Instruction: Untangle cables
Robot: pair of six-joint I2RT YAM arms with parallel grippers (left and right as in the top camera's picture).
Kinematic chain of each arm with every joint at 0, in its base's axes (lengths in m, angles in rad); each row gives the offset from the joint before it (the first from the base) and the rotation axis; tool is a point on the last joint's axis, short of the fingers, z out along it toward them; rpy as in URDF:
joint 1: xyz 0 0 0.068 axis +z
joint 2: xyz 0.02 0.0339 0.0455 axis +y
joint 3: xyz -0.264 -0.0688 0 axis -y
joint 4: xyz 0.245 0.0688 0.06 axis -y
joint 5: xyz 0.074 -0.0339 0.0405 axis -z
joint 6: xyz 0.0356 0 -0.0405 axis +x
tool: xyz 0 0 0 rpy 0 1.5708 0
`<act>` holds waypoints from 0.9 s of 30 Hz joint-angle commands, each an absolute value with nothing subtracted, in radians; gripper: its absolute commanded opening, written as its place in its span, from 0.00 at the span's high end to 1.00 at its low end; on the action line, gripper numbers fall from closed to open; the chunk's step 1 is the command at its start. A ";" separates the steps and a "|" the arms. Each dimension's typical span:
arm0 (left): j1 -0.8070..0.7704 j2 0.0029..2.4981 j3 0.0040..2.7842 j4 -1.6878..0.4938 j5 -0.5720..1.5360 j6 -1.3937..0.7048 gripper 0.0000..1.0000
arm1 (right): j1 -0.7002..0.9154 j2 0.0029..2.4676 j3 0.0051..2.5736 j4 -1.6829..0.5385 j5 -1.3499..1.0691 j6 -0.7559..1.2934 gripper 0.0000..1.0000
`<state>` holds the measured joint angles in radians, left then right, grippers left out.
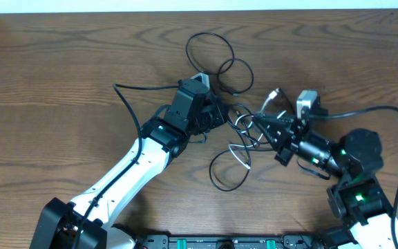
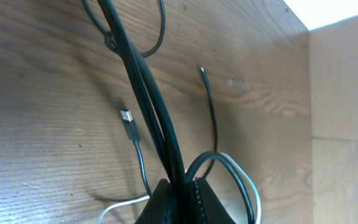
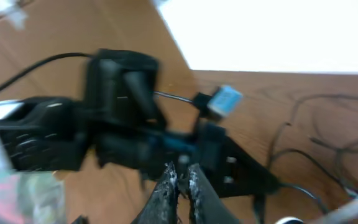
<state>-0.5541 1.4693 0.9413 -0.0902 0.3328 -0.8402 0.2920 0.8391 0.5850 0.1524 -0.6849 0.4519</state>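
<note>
Tabletop of brown wood-grain laminate point(image 1: 47, 83), seen from overhead, carries both arms and all the cords.

Left arm, white-shelled with black joints point(image 1: 126, 169), rises from the near-left edge. It stretches diagonally to the table's middle with its wrist well above the wood. Right arm, black with green indicator lights point(image 1: 337, 162), stands at the near-right corner. It folds at the elbow and points its forearm leftward toward the same spot, so the two wrists face each other across the knot.

Thin black cables point(image 1: 244, 121) lie bunched between the two grippers at the centre. One open loop point(image 1: 210, 33) spreads toward the far edge and another point(image 1: 211, 173) toward the near edge. Thin white cable point(image 1: 240, 158) threads through the lower part of the bunch.

Left gripper point(image 2: 180, 190) is clenched on the black cables. In its wrist view, two or three dark strands run straight out from between the closed fingers and rise taut off the table, while the white cable arcs just beside them.

Right gripper point(image 3: 180, 183) sits at the right side of the knot. Its fingers stand close together with a thin slit between them, and motion blur hides whether any cord is pinched, so its grip cannot be told.

Small silver-tipped plug point(image 2: 126, 116) rests flat on the wood, apart from the taut strands.
</note>
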 commanded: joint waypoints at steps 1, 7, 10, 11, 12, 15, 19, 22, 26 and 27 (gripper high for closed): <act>-0.560 1.457 0.946 -0.089 0.377 -0.796 0.92 | 0.287 0.890 0.601 0.120 -0.561 0.455 0.83; -0.560 1.457 0.946 -0.089 0.440 -0.797 0.92 | 0.287 1.002 0.601 -0.009 -0.398 0.455 0.01; -0.560 1.457 0.946 -0.089 0.456 -0.797 0.92 | 0.287 1.016 0.601 -0.027 -0.363 0.446 0.01; -0.559 1.457 0.946 -0.089 0.456 -0.797 0.92 | 0.287 1.013 0.601 -0.031 -0.333 0.447 0.01; -0.558 1.457 0.946 -0.089 0.456 -0.797 0.92 | 0.287 1.007 0.601 -0.036 -0.290 0.448 0.01; -0.551 1.457 0.946 -0.090 0.456 -0.812 0.92 | 0.286 0.970 0.601 -0.073 -0.164 0.449 0.01; -0.519 1.457 0.946 -0.089 0.456 -0.938 0.92 | 0.282 0.882 0.601 -0.186 0.017 0.522 0.01; -0.481 1.457 0.946 -0.090 0.456 -1.116 0.92 | 0.268 0.818 0.601 -0.305 0.076 0.652 0.01; -0.427 1.457 0.946 -0.089 0.488 -1.351 0.92 | 0.259 0.779 0.601 -0.447 0.072 0.765 0.01; -0.417 1.457 0.946 -0.089 0.508 -1.400 0.92 | 0.259 0.779 0.601 -0.480 0.068 0.794 0.01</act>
<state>-0.4450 1.4693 0.9413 -0.0937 0.4557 -1.1709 0.2634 0.7864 0.5926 -0.4389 0.0170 0.6601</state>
